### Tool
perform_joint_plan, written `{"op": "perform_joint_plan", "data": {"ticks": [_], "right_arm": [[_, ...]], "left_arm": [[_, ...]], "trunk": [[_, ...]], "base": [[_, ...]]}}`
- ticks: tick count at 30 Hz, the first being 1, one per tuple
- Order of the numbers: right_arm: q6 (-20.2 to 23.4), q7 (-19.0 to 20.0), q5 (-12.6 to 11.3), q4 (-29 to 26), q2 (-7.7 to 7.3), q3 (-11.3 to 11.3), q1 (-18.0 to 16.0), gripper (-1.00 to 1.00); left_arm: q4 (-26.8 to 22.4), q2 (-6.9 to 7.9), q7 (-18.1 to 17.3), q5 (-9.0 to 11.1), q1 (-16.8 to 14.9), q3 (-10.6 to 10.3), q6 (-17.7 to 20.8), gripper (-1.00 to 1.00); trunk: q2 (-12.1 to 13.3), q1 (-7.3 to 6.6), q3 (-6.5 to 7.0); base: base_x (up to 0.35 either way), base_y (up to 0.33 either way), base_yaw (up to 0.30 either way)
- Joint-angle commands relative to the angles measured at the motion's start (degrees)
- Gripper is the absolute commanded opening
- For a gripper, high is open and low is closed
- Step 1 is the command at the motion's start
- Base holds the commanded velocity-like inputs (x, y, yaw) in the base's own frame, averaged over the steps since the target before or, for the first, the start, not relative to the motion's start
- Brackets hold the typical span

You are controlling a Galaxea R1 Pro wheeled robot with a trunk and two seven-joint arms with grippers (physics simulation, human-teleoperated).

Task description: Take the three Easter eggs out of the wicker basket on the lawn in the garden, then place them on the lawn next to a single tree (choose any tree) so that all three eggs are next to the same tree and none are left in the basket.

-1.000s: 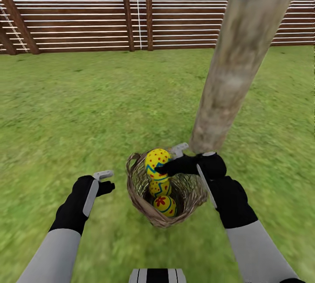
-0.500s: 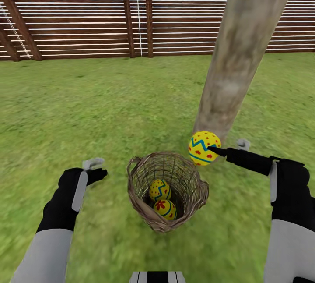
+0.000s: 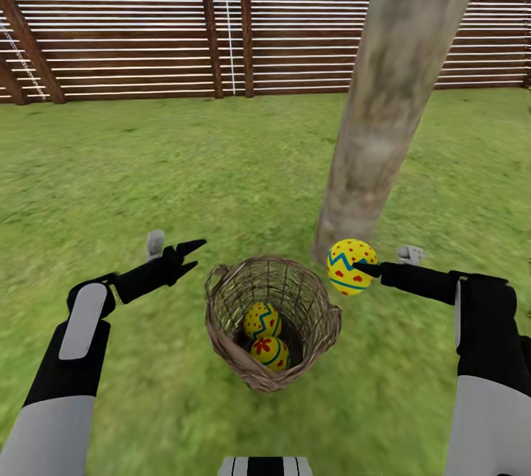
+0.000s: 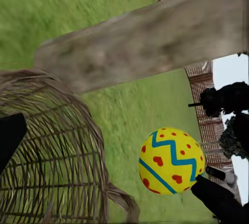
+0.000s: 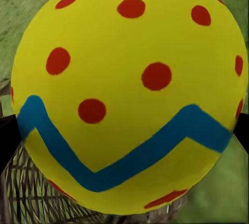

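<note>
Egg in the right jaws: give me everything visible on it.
The held egg is yellow and glossy, with red dots and a blue-green zigzag band. The right gripper grips it at its side, jaws shut on it. It hangs in the air beside the wicker basket rim, in front of the tree trunk base, not touching grass, basket or trunk.

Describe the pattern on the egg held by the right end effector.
Yellow Easter egg with red dots and a blue zigzag band, clearest in the right wrist view.
</note>
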Motion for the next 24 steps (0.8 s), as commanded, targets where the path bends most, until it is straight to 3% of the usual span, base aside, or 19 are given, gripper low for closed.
{"op": "perform_joint_plan", "data": {"ticks": [1,5,16,24], "right_arm": [[0.33,0.58,0.53,-0.03,0.02,-0.07,-0.07,-1.0],[0.41,0.63,0.48,-0.03,-0.06,-0.07,-0.07,-1.0],[0.49,0.7,0.3,-0.03,-0.06,-0.18,-0.07,-1.0],[0.5,0.63,0.47,0.22,0.04,-0.16,-0.05,-1.0]], "left_arm": [[-0.01,0.0,-0.69,-0.5,-0.01,0.0,0.28,1.0],[-0.02,-0.13,-0.86,-0.47,0.16,-0.23,0.28,1.0],[-0.08,-0.17,-1.12,-0.39,0.18,-4.37,0.28,1.0],[-0.05,-0.17,-1.65,-0.38,0.18,-4.51,0.28,1.0]], "trunk": [[-0.02,-0.01,0.02],[-0.02,-0.01,0.29],[-0.02,-0.01,1.0],[-0.02,-0.01,1.43]], "base": [[0.004,-0.02,-0.206],[0.001,-0.004,-0.225],[0.0,0.0,-0.242],[0.0,0.0,-0.26]]}}
